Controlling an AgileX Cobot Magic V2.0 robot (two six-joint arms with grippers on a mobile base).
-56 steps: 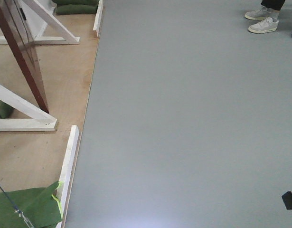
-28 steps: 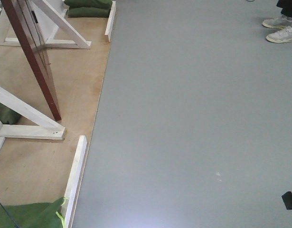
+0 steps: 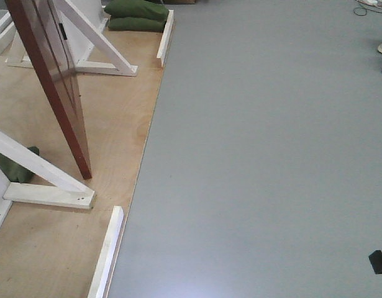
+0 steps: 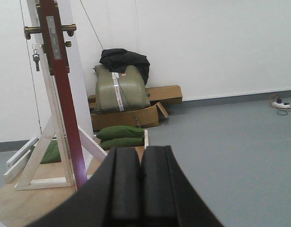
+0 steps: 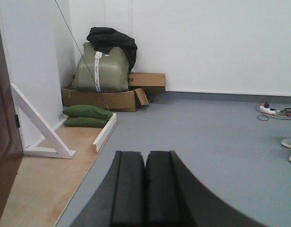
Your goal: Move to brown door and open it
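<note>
You have one brown door (image 3: 57, 87), edge-on at your left on the plywood platform (image 3: 116, 124), with two brass levers (image 4: 29, 32) and keys (image 4: 36, 59) hanging. The left gripper (image 4: 139, 187) and right gripper (image 5: 145, 187) are both pressed closed, empty. Two green sandbags (image 3: 138, 17) lie stacked beyond. Right of the platform's edge, grey floor (image 3: 271, 155) lies open.

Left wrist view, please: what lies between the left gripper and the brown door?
A white brace and plywood floor separate the left gripper from the brown door, in the left wrist view.
</note>
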